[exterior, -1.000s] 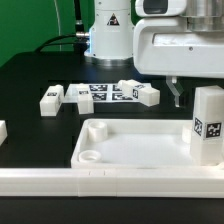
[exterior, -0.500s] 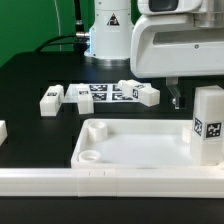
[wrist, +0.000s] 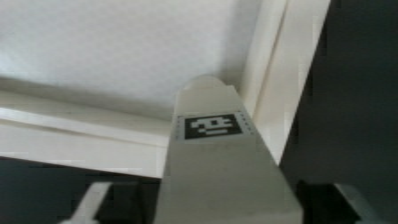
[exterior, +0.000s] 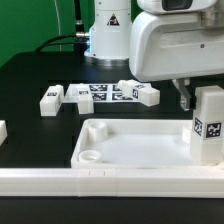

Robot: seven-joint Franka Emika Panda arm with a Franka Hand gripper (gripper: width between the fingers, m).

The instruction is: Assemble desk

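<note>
The leg point(exterior: 207, 122) stood upright at a corner of the desk top point(exterior: 140, 147), on the exterior view's right. The claw point(exterior: 187, 98) straddled it but was not yet clenched. Risk: an off-centre squeeze could tip the leg.

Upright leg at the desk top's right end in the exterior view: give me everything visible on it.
The leg is a white, square-section, plastic-looking post. It stands upright at the end of the desk top on the exterior view's right, with its base hidden behind the rim. Black-and-white square tags sit on two adjacent side faces. The end effector flanks its upper part; whether the fingers touch it can't be told.
</note>
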